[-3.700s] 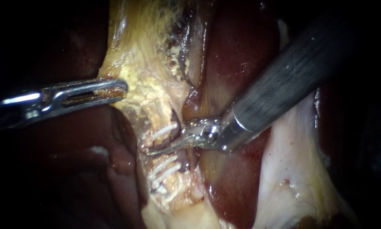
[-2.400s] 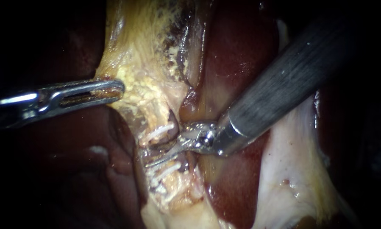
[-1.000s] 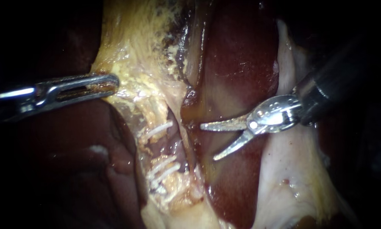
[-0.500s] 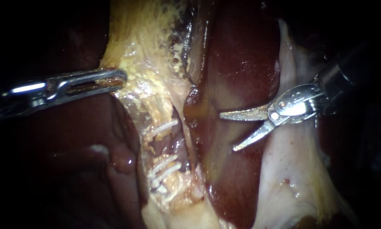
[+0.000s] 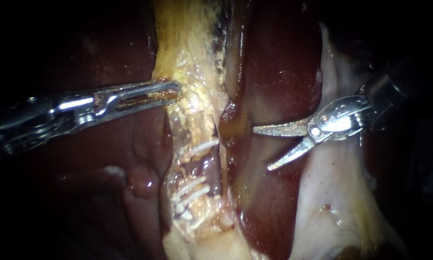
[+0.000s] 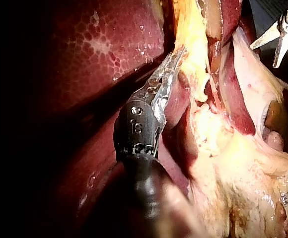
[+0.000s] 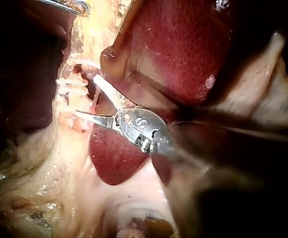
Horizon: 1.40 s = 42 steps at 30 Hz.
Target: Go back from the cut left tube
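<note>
A yellow tissue band (image 5: 192, 91) runs down the middle of the endoscope view. White clips (image 5: 198, 147) sit above a dark gap, the cut left tube (image 5: 205, 166), and more clips (image 5: 190, 190) sit below it. My left instrument (image 5: 170, 91) is shut on the band's left edge; the left wrist view shows its jaws (image 6: 176, 55) biting the yellow tissue (image 6: 191, 44). My right instrument (image 5: 261, 149) hangs over the liver (image 5: 274, 72), right of the tube, blades open and touching nothing. In the right wrist view its blades (image 7: 87, 94) are spread just short of the clips (image 7: 67, 82).
Dark red liver (image 5: 105, 192) lies left of the band. A pale whitish fold (image 5: 332, 192) lies under and below the right instrument's shaft. The right blades (image 6: 278, 37) show beyond the left jaws in the left wrist view; the left jaws (image 7: 69, 5) show beyond the clips in the right wrist view.
My right instrument has drawn back to the right, off the tube, and its blades have opened. The left instrument has carried the yellow band and clips a little to the right.
</note>
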Each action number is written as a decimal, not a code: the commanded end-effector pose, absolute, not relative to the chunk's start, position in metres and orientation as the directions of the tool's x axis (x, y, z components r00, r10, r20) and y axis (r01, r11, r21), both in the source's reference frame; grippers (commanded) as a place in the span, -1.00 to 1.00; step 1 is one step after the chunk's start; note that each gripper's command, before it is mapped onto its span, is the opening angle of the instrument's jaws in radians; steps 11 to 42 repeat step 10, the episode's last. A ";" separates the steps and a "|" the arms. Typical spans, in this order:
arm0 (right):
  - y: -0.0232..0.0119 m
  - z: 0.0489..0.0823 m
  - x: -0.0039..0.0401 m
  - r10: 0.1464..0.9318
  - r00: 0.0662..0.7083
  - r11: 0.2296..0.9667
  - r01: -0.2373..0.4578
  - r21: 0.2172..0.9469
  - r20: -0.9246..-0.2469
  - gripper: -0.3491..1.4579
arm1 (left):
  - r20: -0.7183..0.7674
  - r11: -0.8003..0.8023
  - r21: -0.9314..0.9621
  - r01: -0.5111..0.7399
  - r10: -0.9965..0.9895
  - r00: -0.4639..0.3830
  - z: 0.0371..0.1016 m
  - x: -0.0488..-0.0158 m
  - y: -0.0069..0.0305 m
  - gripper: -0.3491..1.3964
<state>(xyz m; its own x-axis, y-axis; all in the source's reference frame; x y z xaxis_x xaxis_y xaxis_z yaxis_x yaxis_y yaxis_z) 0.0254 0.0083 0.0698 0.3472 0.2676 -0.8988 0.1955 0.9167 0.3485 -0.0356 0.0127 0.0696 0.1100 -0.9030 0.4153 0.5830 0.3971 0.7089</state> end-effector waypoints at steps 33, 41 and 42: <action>0.0085 0.0693 0.0254 0.320 0.359 0.903 0.166 0.397 -0.877 0.97 | 0.415 0.397 0.709 0.582 -0.903 0.110 0.0693 -0.0356 0.0126 -1.00; 0.0085 0.0693 0.0254 0.320 0.359 0.903 0.166 0.397 -0.877 0.97 | 0.415 0.397 0.709 0.582 -0.903 0.110 0.0693 -0.0356 0.0126 -1.00; 0.0085 0.0693 0.0254 0.320 0.359 0.903 0.166 0.397 -0.877 0.97 | 0.415 0.397 0.709 0.582 -0.903 0.110 0.0693 -0.0356 0.0126 -1.00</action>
